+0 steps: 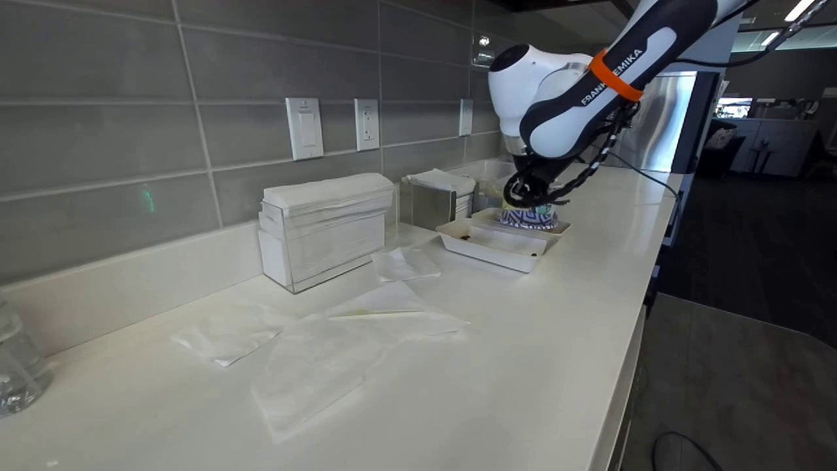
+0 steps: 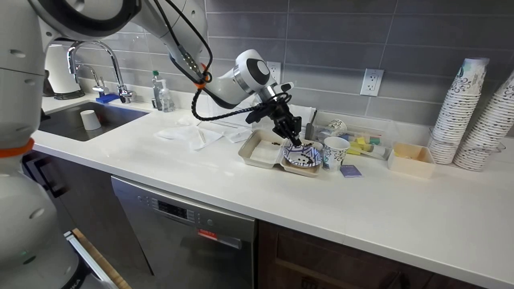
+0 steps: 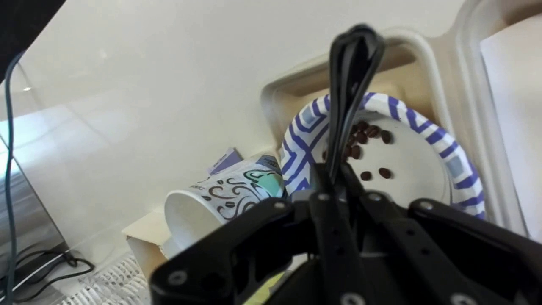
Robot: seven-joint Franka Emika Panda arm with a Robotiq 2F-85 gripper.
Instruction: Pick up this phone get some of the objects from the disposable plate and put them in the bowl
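Observation:
My gripper is shut on a slim dark metal spoon. The spoon sticks out past the fingertips; I cannot make out its head. In an exterior view the gripper is low over the bowl. The white, blue-patterned bowl also shows in the wrist view and in an exterior view. Several small dark brown beans lie in it. The bowl sits in one half of the white tray, the disposable plate. A few dark bits lie in its other half.
A patterned paper cup stands right beside the bowl. A purple packet, a clear bin with packets, a cream box and tall cup stacks stand beyond. Napkin holders and loose napkins lie on the tray's other side.

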